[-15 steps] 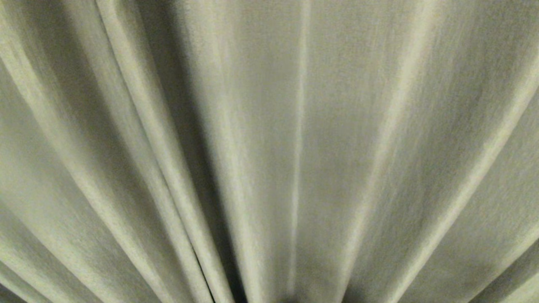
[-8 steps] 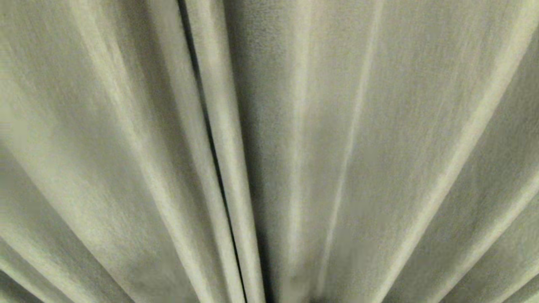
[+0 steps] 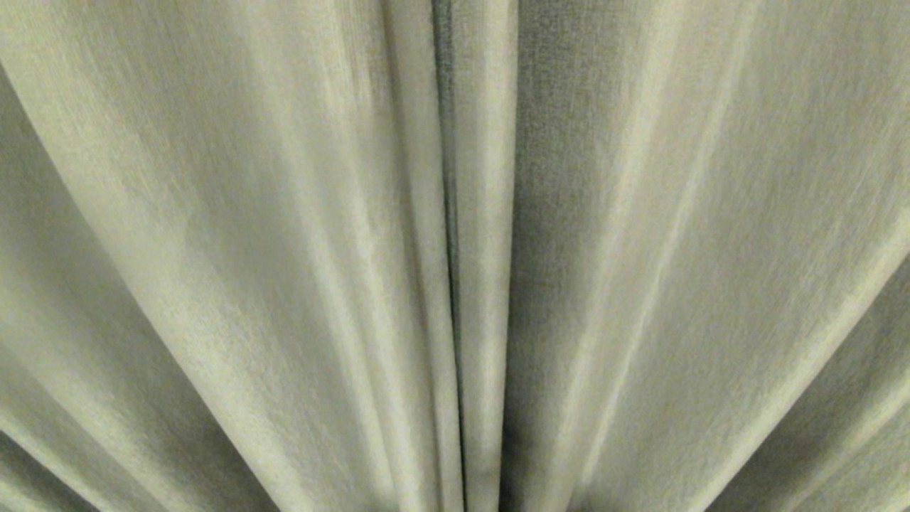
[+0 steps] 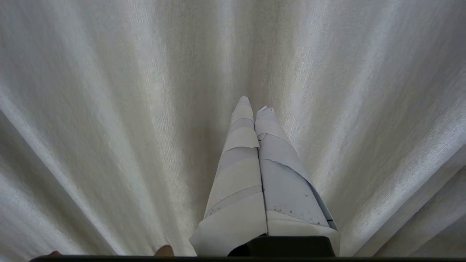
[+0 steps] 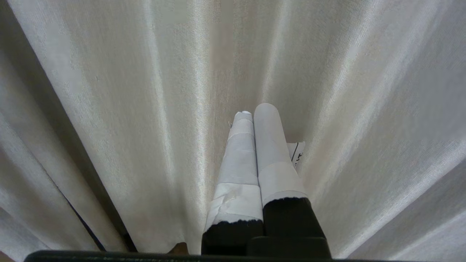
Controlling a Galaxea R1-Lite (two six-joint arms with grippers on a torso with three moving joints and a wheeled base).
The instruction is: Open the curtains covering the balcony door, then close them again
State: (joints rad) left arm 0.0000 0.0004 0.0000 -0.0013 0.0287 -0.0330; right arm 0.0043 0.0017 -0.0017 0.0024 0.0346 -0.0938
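The curtains fill the whole head view, drawn across in long cream pleats, with a dark seam where two edges meet near the middle. The left hand and right hand both point at the fabric, taped fingers pressed closed, gripping nothing.

Three cameras, all pressed close to the same cloth

The head view faces the cream-beige pleated woven curtains from very near, cloth filling it; each wrist view looks along its own tape-wrapped gripper, left gripper and right gripper, at those same folds close ahead.
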